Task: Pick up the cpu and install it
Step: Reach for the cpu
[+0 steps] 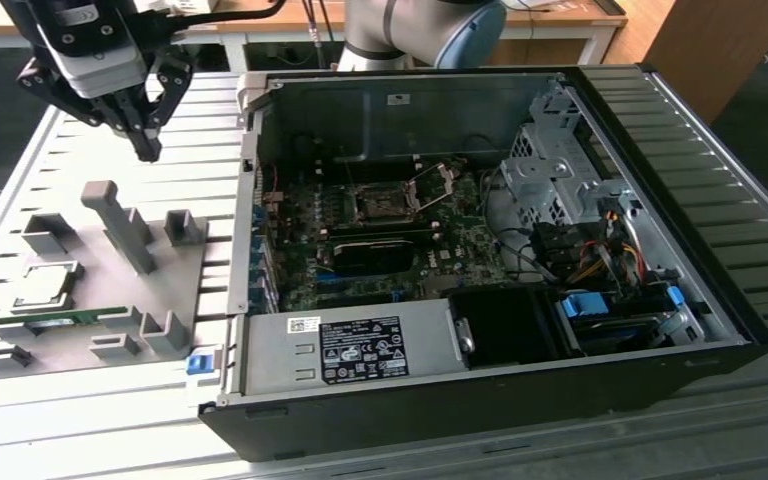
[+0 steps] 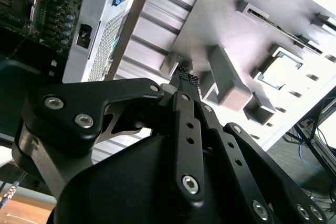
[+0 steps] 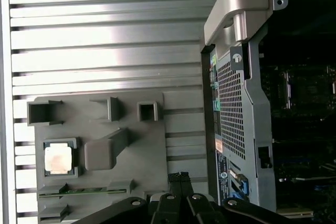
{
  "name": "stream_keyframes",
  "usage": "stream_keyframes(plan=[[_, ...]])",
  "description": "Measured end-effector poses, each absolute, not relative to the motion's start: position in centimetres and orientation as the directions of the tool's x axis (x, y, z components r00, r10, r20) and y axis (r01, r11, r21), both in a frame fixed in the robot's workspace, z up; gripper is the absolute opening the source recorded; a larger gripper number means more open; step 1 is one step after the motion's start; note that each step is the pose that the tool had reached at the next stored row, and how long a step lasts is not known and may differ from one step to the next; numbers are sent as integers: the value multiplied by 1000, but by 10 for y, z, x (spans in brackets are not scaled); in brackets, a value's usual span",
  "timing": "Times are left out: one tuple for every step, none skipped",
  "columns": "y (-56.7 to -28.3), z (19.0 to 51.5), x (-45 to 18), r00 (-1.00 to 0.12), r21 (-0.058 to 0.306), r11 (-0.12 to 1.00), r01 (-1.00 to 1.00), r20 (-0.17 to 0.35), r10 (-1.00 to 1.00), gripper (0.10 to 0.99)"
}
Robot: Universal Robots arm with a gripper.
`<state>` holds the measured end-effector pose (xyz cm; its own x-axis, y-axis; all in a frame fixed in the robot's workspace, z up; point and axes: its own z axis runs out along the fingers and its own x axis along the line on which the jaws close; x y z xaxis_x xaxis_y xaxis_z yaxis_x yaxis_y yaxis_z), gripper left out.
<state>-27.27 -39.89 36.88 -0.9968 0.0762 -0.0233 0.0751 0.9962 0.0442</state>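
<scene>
The cpu (image 1: 40, 285) is a small silver-topped square lying in a grey holder on the fixture plate (image 1: 107, 292), at the exterior view's left. It also shows in the first wrist view (image 3: 58, 159) and in the second wrist view (image 2: 280, 70). My gripper (image 1: 145, 150) hangs above the far end of that plate, beyond the cpu, shut with nothing between its fingers. Its black fingertips (image 2: 187, 78) press together in both wrist views. The bare processor socket (image 1: 384, 205) sits on the motherboard inside the open computer case (image 1: 398, 100), with its retention frame (image 1: 434, 180) raised.
A tall grey block (image 1: 124, 225) and several smaller blocks rise from the fixture plate between the gripper and the cpu. A green memory stick (image 1: 57, 320) lies in a slot near the cpu. The case's side wall (image 1: 244, 200) and power supply (image 1: 357, 345) stand to the right.
</scene>
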Motion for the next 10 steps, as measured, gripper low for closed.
stream_keyframes(plan=[[-399, 369, -273, -997, 44, 996, 75, -23, 76, 106], [-399, 369, -274, -997, 44, 996, 75, -23, 76, 106], [-399, 369, -274, -997, 44, 996, 75, -23, 76, 106], [-399, 368, -275, -997, 44, 996, 75, -23, 76, 106], [-399, 368, -275, -997, 44, 996, 75, -23, 76, 106], [-399, 368, -276, -997, 44, 996, 75, -23, 76, 106], [-399, 368, -276, -997, 44, 996, 75, -23, 76, 106], [-399, 368, -277, -997, 44, 996, 75, -23, 76, 106], [-399, 368, -277, -997, 44, 996, 75, -23, 76, 106], [-399, 368, -278, -997, 44, 996, 75, -23, 76, 106]])
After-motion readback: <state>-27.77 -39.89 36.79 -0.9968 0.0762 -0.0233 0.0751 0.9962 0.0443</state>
